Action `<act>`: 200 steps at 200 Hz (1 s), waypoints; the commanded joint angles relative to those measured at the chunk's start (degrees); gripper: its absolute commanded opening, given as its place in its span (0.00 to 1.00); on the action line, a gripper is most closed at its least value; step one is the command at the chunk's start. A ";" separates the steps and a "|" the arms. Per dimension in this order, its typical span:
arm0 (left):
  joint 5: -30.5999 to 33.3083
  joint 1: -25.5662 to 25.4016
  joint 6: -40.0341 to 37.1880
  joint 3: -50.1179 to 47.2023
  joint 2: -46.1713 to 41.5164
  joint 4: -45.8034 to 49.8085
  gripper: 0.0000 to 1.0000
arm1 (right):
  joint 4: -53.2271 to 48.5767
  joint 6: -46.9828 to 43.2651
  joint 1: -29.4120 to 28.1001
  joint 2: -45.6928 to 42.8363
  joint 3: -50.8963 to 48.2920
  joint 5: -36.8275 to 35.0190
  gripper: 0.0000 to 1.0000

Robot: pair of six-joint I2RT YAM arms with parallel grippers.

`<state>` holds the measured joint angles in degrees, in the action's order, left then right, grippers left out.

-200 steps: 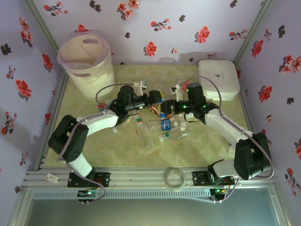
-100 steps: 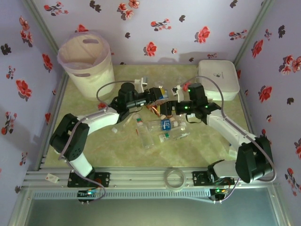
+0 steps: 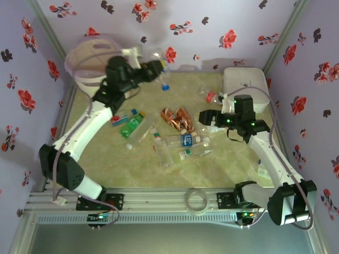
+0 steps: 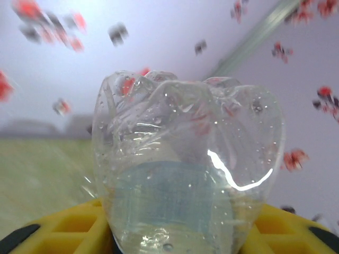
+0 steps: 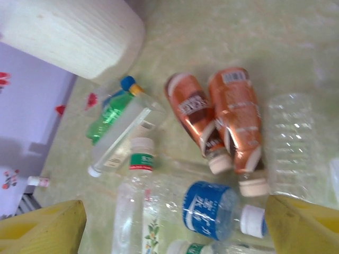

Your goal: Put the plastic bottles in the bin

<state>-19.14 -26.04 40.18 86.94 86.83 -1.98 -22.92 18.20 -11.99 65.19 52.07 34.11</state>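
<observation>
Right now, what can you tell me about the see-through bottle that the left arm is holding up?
The clear bottle is thin, see-through plastic, speckled with small droplets, and a pale blue label shows through its wall. Its lobed base faces the wrist camera; the cap end is hidden. It hangs in the air, pinched between the yellow fingers of the left gripper. From above, it appears just to the right of the bin, up near the back wall.

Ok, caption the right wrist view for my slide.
Open right gripper over two orange-brown bottles, a green bottle and clear bottles on the table.
</observation>
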 commanded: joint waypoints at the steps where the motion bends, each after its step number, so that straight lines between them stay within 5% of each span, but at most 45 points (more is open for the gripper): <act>1: 2.37 7.52 -4.47 4.54 -1.67 10.67 0.17 | -1.97 1.23 0.15 1.37 -1.93 -4.03 0.88; 95: 3.48 31.04 -6.64 22.79 6.80 22.73 0.00 | -4.69 -0.26 0.15 1.64 -3.04 -7.40 0.88; 177: 9.47 33.09 -21.58 62.68 34.38 51.92 0.00 | -6.62 -0.05 0.13 -1.16 -4.99 -11.46 0.88; 200: 12.19 32.02 -24.72 67.46 39.02 56.17 0.00 | -6.42 0.44 0.17 -2.25 -5.49 -12.32 0.87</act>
<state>-10.57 7.01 21.80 149.56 122.58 44.51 -28.67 18.44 -11.99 64.84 47.31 23.92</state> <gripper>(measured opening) 0.428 0.875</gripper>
